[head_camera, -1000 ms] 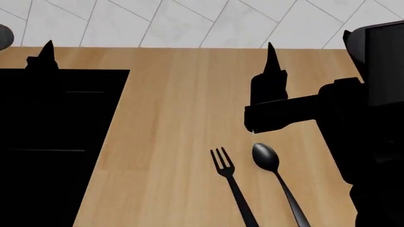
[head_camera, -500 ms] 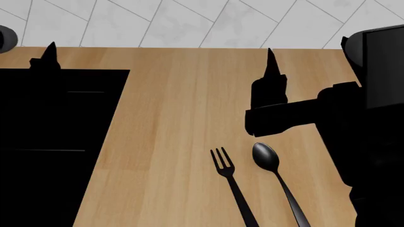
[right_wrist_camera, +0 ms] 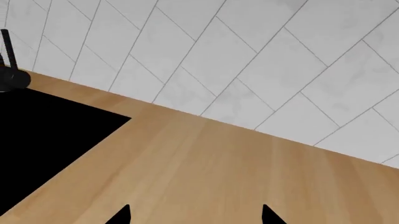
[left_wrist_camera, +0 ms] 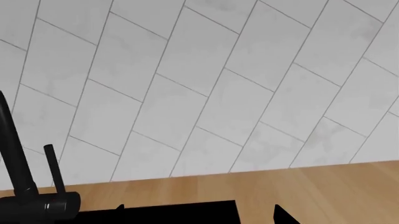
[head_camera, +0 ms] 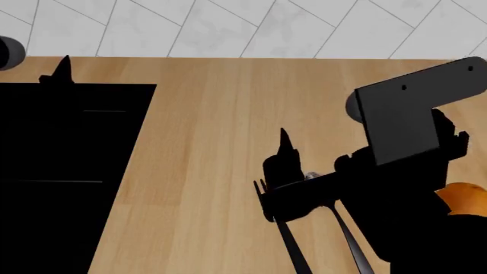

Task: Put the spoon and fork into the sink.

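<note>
**Right arm low over cutlery; spoon and fork on counter, sink holds neither**

Head view, left to right.

- Faucet [head_camera: 8,52]: out of view here. Left wrist view shows the black faucet [left_wrist_camera: 25,186] standing in front of the tiled wall [left_wrist_camera: 218,93].
- Sink [head_camera: 68,171]: black recessed basin filling the left side, its right edge straight against the wood. Interior is uniformly dark; no utensil can be made out in it.
- Left gripper [head_camera: 59,71]: only a dark pointed fingertip shows, at the back rim of the sink. Left wrist view catches two small dark tips at its lower border, spaced apart; fingers read as parted, nothing between them.
- Fork [head_camera: 283,240]: lies on the countertop right of centre, well apart from the sink. Tines just show at the left edge of the right arm's dark body; the handle runs toward the near edge.
- Spoon [head_camera: 344,234]: just beside the fork, on its right, roughly parallel. Bowl mostly hidden under the arm; a small bright patch shows.
- Right gripper [head_camera: 283,151]: directly over the utensil heads, one pointed finger visible. Right wrist view shows two tips [right_wrist_camera: 193,215] set wide apart over bare wood, gripping nothing.
</note>
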